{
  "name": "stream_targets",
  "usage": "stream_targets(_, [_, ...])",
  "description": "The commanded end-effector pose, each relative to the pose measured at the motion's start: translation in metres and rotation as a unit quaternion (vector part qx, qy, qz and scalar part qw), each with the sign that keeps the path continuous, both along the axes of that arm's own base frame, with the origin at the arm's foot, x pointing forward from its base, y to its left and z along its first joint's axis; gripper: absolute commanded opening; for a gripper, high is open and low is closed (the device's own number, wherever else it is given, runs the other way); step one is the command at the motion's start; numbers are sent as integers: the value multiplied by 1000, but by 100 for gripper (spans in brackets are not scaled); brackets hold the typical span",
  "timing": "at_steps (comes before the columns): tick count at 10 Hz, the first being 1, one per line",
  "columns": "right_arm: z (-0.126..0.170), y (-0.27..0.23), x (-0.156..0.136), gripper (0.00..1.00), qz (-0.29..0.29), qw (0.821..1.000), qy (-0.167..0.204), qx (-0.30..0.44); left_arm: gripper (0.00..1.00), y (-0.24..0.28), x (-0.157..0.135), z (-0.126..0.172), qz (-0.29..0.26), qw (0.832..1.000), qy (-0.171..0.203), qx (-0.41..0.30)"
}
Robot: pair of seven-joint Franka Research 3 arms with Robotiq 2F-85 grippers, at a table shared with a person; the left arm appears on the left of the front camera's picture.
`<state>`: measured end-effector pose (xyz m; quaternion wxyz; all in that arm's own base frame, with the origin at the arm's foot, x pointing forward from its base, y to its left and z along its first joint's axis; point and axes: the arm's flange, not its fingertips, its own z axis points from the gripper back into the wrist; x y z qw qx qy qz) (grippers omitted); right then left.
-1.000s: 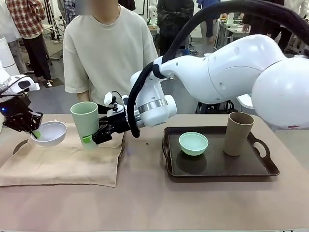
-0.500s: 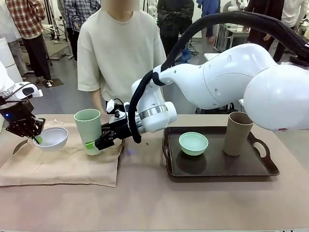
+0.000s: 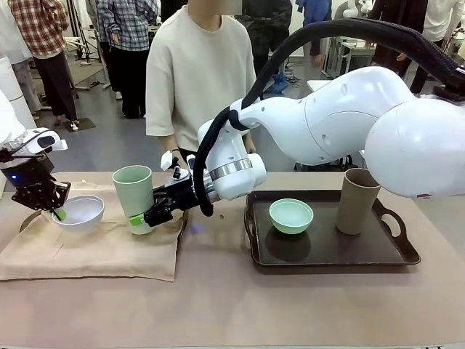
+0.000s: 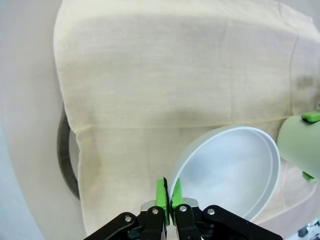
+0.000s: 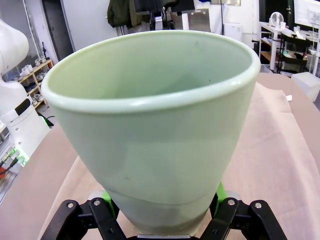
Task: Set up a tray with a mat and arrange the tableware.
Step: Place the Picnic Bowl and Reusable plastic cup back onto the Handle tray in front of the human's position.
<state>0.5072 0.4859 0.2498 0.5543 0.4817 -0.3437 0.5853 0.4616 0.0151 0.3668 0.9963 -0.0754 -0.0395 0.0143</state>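
Two bowls: mint bowl on the tray, white bowl left of it. Two cups: tan cup aboard, green cup left. One mat.

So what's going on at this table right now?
Both arms are handling tableware over the beige mat on the left. The left gripper is shut on the rim of the white bowl. The right gripper grips the pale green cup near its base, upright. The mint green bowl and the tan cup stand in the dark tray on the right. A person stands at the far side.
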Motion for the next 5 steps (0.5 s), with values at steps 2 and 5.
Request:
stream_targets(2, [3, -3, -1, 81, -5, 1000, -26, 12, 4, -6, 6, -9, 7, 1000, -9, 18])
stream_targets(5, [-6, -2, 2, 81, -15, 999, -33, 5, 4, -3, 14, -21, 14, 1000, -4, 17])
